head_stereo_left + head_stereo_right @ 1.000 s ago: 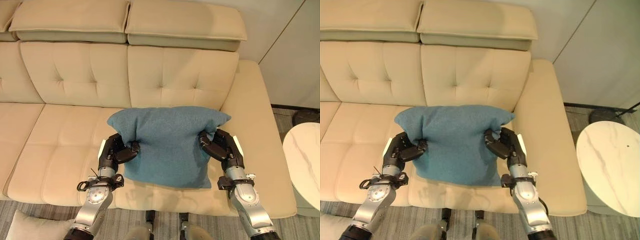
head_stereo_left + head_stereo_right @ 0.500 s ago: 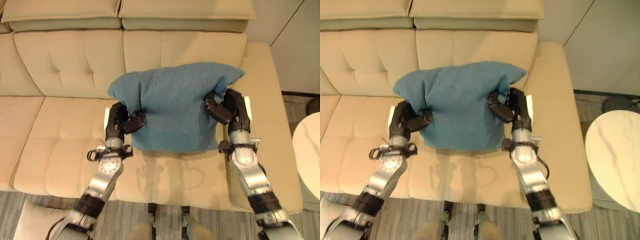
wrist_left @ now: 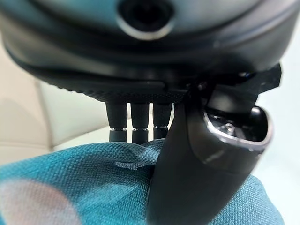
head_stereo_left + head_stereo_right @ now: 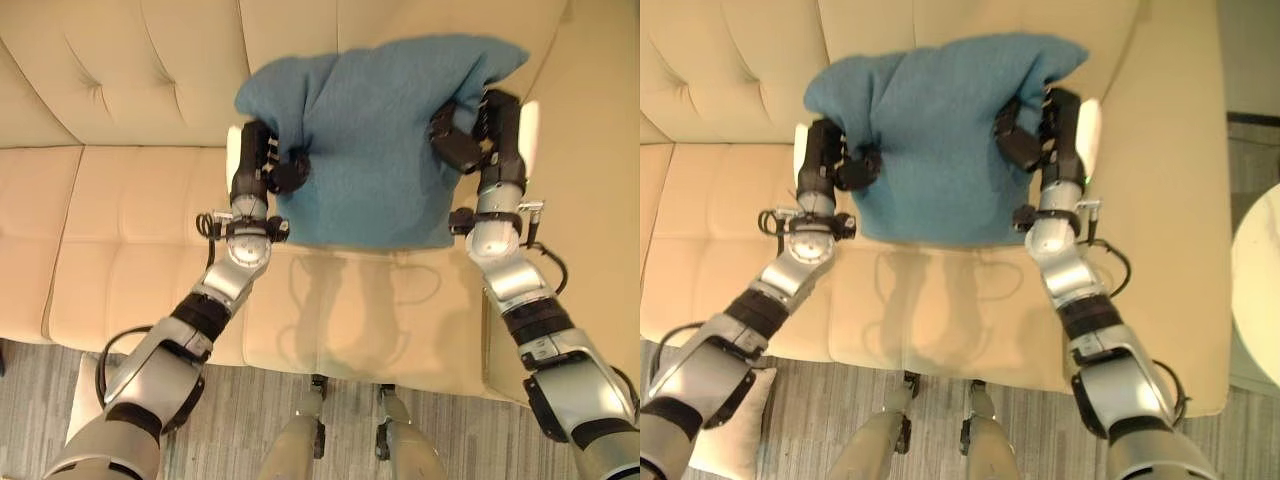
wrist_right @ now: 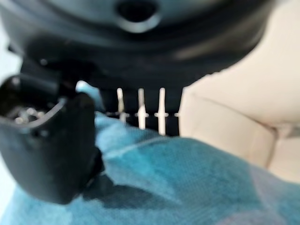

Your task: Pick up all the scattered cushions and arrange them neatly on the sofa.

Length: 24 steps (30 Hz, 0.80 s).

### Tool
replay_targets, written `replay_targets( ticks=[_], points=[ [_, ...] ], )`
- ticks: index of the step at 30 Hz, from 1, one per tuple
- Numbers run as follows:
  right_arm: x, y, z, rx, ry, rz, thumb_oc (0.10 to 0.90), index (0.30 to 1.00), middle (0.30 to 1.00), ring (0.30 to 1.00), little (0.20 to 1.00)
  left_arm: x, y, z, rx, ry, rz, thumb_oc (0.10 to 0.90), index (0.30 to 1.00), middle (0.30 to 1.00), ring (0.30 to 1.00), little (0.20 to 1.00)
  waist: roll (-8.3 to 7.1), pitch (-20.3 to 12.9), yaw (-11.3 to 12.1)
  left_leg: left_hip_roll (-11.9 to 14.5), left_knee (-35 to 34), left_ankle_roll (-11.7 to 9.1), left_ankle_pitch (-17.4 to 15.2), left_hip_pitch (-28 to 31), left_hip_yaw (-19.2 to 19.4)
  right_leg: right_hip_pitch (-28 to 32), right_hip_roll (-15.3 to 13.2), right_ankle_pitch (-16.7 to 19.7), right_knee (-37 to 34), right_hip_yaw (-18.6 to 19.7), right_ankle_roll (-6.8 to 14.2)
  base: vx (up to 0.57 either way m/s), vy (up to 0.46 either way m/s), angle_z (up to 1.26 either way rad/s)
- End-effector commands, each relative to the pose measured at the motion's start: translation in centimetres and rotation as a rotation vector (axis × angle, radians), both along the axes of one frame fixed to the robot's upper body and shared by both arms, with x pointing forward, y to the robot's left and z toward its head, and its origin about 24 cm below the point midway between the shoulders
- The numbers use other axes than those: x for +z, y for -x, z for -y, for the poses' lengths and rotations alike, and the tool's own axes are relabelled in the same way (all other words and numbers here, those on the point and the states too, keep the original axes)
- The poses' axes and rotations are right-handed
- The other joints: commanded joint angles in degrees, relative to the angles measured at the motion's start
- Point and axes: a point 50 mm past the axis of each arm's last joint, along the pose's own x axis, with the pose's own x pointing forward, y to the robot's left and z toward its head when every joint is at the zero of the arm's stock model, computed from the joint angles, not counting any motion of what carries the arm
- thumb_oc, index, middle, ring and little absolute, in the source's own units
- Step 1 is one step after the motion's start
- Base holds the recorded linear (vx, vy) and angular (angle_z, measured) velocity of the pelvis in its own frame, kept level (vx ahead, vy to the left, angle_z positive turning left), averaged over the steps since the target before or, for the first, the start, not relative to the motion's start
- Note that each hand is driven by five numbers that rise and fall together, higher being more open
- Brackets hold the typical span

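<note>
A blue cushion (image 4: 375,130) is held upright against the backrest of the beige sofa (image 4: 120,60), its lower edge clear of the seat. My left hand (image 4: 262,160) pinches its left edge, thumb in front and fingers behind. On the opposite edge my right hand (image 4: 480,135) grips the same way. In the left wrist view the thumb (image 3: 197,168) presses into the blue cloth (image 3: 84,183); the right wrist view shows the thumb (image 5: 51,150) on the cushion (image 5: 187,187) as well.
A beige cushion (image 4: 85,395) lies on the grey floor at the lower left, below the sofa's front edge. The sofa seat (image 4: 350,320) under the blue cushion is bare. A round white table edge (image 4: 1262,290) shows at the right.
Both hands have carried the blue cushion back toward the backrest. The camera has tilted down and closer.
</note>
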Motion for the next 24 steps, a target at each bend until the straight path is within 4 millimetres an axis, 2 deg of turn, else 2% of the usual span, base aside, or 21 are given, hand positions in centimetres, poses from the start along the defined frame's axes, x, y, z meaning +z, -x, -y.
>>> replay_targets(
  ticks=[1,2,8,9,11,12,13,14,15,16,17,19,20,21,22,23,24],
  points=[
    [10.7,2.1,-5.9,0.197,0.08,0.438,0.748,0.822,0.822,0.822,0.822,11.9,2.5,6.1,-0.222,-0.098,0.483,0.8,0.9,0.9,0.9,0.9,-1.27,-2.38,-1.23,-1.61,0.01,-0.93,-4.81,0.26,-1.33,-1.14,-0.43,-10.46,8.66,0.7,4.12,0.0,0.0,0.0],
    [10.7,2.1,-5.9,0.197,0.081,0.439,0.8,0.9,0.9,0.9,0.9,12.0,2.5,6.1,-0.222,-0.097,0.484,0.8,0.9,0.9,0.9,0.9,-1.23,-2.31,-1.23,-1.61,0.01,-0.94,-4.79,0.23,-1.34,-1.2,-0.43,-10.49,8.74,0.7,4.12,0.0,0.0,0.0],
    [10.0,1.1,-5.3,0.177,0.093,0.363,0.8,0.9,0.9,0.9,0.9,11.7,2.1,5.6,-0.219,-0.117,0.459,0.8,0.9,0.9,0.9,0.9,-0.56,-1.15,-1.54,-1.77,0.01,-1.2,-4.69,-0.15,-1.36,-1.65,-0.38,-10.85,9.22,0.71,4.04,0.0,0.0,0.0],
    [9.4,0.9,-4.7,0.173,0.096,0.327,0.8,0.9,0.9,0.9,0.9,11.1,1.7,4.1,-0.188,-0.122,0.431,0.8,0.9,0.9,0.9,0.9,-0.48,-0.92,-1.62,-1.73,0.01,-1.27,-4.8,0.05,-1.39,-1.5,-0.24,-10.94,9.24,0.72,3.99,0.0,0.0,0.0],
    [9.1,0.8,-4.3,0.166,0.101,0.311,0.8,0.9,0.9,0.9,0.9,10.9,1.6,3.4,-0.175,-0.122,0.419,0.8,0.9,0.9,0.9,0.9,-0.49,-0.89,-1.65,-1.67,0.01,-1.31,-4.85,0.18,-1.36,-1.42,-0.22,-10.98,9.24,0.62,3.97,0.0,0.0,0.0],
    [9.0,0.8,-3.8,0.162,0.104,0.301,0.8,0.9,0.9,0.9,0.9,10.7,1.4,2.5,-0.155,-0.115,0.406,0.8,0.9,0.9,0.9,0.9,-0.51,-0.82,-1.64,-1.65,0.01,-1.33,-4.87,0.3,-1.36,-1.33,-0.16,-10.99,9.29,0.61,3.98,0.0,0.0,0.0],
    [8.9,0.8,-2.8,0.149,0.108,0.28,0.8,0.9,0.9,0.9,0.9,10.2,1.1,0.7,-0.111,-0.109,0.377,0.8,0.9,0.9,0.9,0.9,-0.78,-0.64,-1.61,-1.57,0.01,-1.37,-5.23,0.84,-1.28,-0.78,-0.14,-11.49,9.36,0.67,3.91,0.0,0.0,0.0],
    [8.9,0.8,-2.8,0.15,0.109,0.28,0.8,0.9,0.9,0.9,0.9,10.2,1.1,0.7,-0.111,-0.108,0.378,0.8,0.9,0.9,0.9,0.9,-0.73,-0.66,-1.63,-1.57,0.01,-1.37,-4.99,0.64,-1.3,-0.91,-0.13,-11.19,9.24,0.64,3.92,0.0,0.0,0.0],
    [8.9,0.9,-2.3,0.145,0.114,0.275,0.8,0.9,0.9,0.9,0.9,10.1,0.9,-0.4,-0.085,-0.1,0.367,0.8,0.9,0.9,0.9,0.9,-0.85,-0.73,-1.66,-1.48,0.01,-1.4,-5.01,0.69,-1.25,-0.84,-0.1,-11.19,9.23,0.56,3.89,0.0,-0.022,0.12],
    [8.9,1.2,-0.5,0.115,0.116,0.266,0.8,0.9,0.9,0.9,0.9,9.9,0.9,-2.9,-0.033,-0.073,0.354,0.8,0.9,0.9,0.9,0.9,-1.1,-0.78,-1.66,-1.38,0.01,-1.46,-5.09,1.07,-1.12,-0.48,0.0,-11.28,9.19,0.43,3.86,0.01,-0.024,0.21],
    [8.8,1.2,-0.5,0.116,0.116,0.265,0.8,0.9,0.9,0.9,0.9,9.8,0.9,-2.9,-0.034,-0.072,0.353,0.8,0.9,0.9,0.9,0.9,-1.07,-0.78,-1.68,-1.37,0.01,-1.46,-5.11,1.14,-1.12,-0.4,0.0,-11.29,9.18,0.43,3.86,0.01,-0.024,0.28],
    [8.4,1.7,1.2,0.088,0.114,0.254,0.8,0.9,0.9,0.9,0.9,9.4,1.1,-5.2,0.02,-0.042,0.338,0.8,0.9,0.9,0.9,0.9,-1.27,-0.81,-1.71,-1.28,0.01,-1.52,-5.2,1.54,-1.06,0.08,0.07,-11.36,9.09,0.27,3.82,0.01,-0.018,-0.04],
    [7.9,2.4,3.1,0.059,0.112,0.243,0.8,0.9,0.9,0.9,0.9,8.6,1.4,-7.9,0.084,-0.018,0.321,0.8,0.9,0.9,0.9,0.9,-1.45,-0.89,-1.79,-1.2,0.01,-1.58,-5.32,2.07,-1.02,0.62,0.13,-11.4,8.88,0.21,3.76,0.01,-0.013,-0.15],
    [7.8,2.4,3.1,0.059,0.112,0.241,0.8,0.9,0.9,0.9,0.9,8.5,1.5,-7.9,0.084,-0.018,0.319,0.8,0.9,0.9,0.9,0.9,-1.45,-0.98,-1.79,-1.19,0.01,-1.59,-5.33,2.09,-1.03,0.66,0.14,-11.4,8.86,0.2,3.75,0.01,-0.016,-0.1],
    [7.4,2.8,4.1,0.04,0.107,0.234,0.8,0.9,0.9,0.9,0.9,8.0,1.7,-9.0,0.111,-0.007,0.309,0.8,0.9,0.9,0.9,0.9,-1.59,-1.03,-1.8,-1.15,0.01,-1.59,-5.43,2.23,-1.0,0.88,0.18,-11.44,8.77,0.11,3.73,0.01,-0.021,-0.06],
    [6.2,3.4,5.7,0.012,0.09,0.212,0.8,0.9,0.9,0.9,0.9,6.6,2.3,-10.7,0.155,0.031,0.288,0.8,0.9,0.9,0.9,0.9,-1.97,-1.28,-1.77,-1.03,0.01,-1.62,-5.56,2.6,-0.98,1.5,0.29,-11.49,8.53,-0.03,3.63,0.01,-0.024,-0.05],
    [5.6,3.9,6.5,-0.002,0.078,0.202,0.8,0.9,0.9,0.9,0.9,5.8,2.6,-11.5,0.172,0.059,0.279,0.8,0.9,0.9,0.9,0.9,-2.18,-1.42,-1.72,-0.96,0.01,-1.62,-5.66,2.83,-0.96,1.87,0.37,-11.54,8.3,-0.11,3.6,0.01,-0.017,0.09]
  ],
)
